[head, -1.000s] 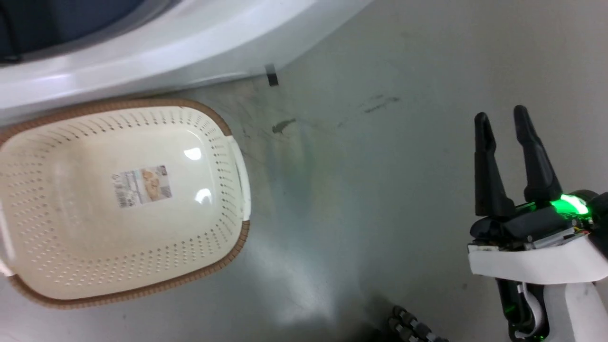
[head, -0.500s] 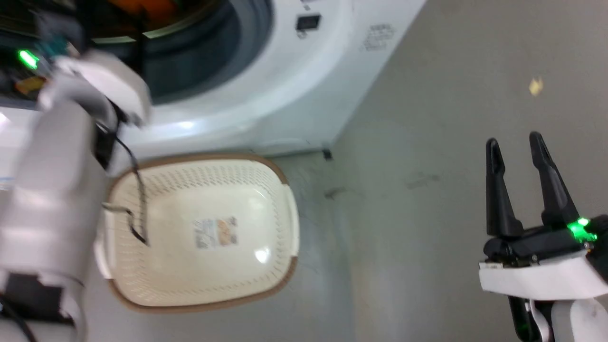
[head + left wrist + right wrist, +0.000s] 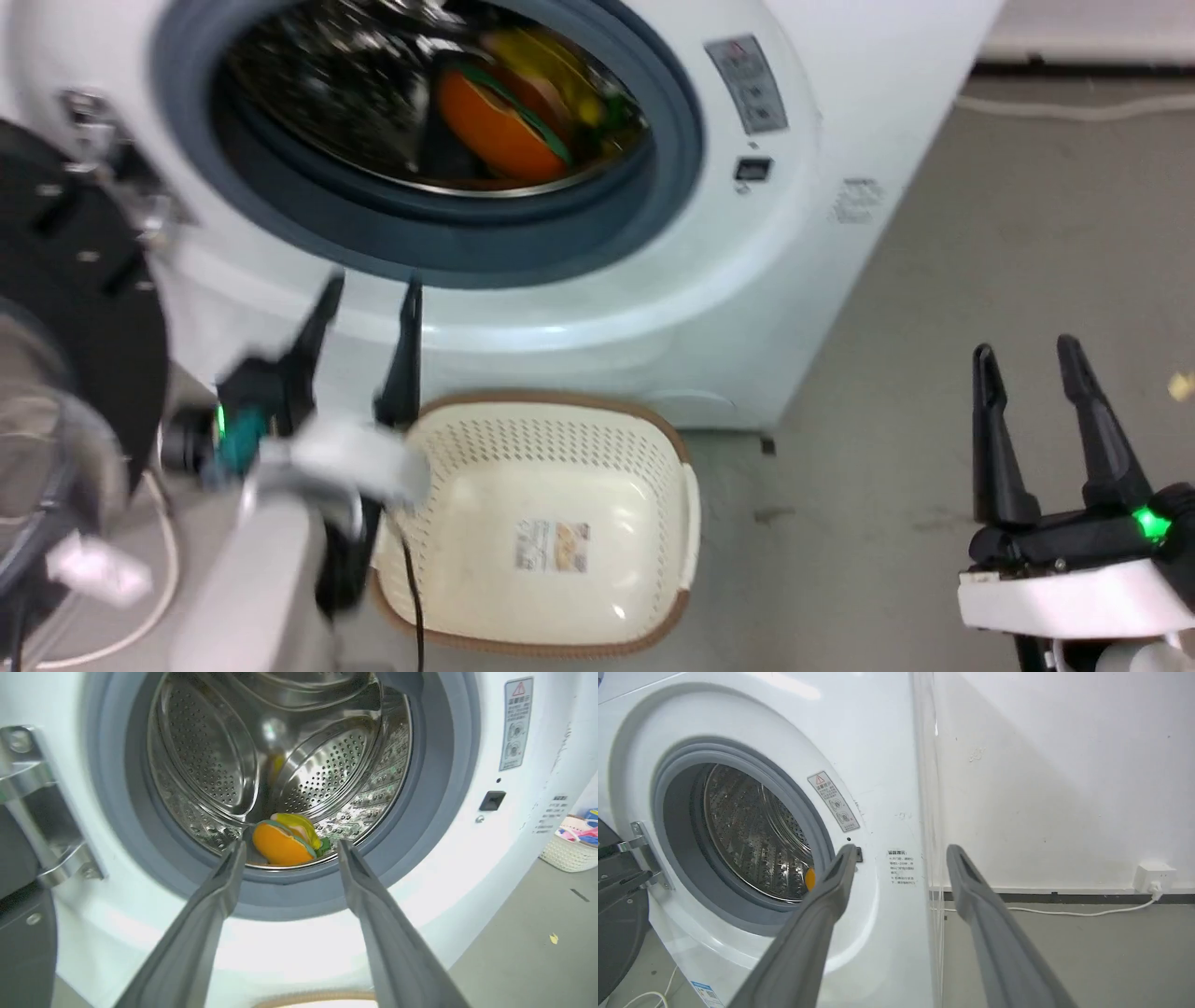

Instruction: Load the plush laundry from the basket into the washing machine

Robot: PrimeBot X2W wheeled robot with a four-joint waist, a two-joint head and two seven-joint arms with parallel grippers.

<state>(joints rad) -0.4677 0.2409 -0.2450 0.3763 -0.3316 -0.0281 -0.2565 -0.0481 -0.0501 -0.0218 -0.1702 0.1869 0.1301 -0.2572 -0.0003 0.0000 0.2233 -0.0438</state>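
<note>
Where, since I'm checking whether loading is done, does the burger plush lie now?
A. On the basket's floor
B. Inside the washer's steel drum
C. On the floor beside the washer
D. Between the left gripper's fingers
B: the plush laundry lies at the bottom of the drum of the washing machine, beyond the open left gripper, which holds nothing.

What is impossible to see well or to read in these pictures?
- Plush laundry: right wrist view, an orange sliver; the porthole seal and a finger of the right hand cover the rest.
- Basket: left wrist view, cut off by the bottom edge.
- Basket label: head view, print too small.
- Door: head view, blurred, cut by the left edge.
</note>
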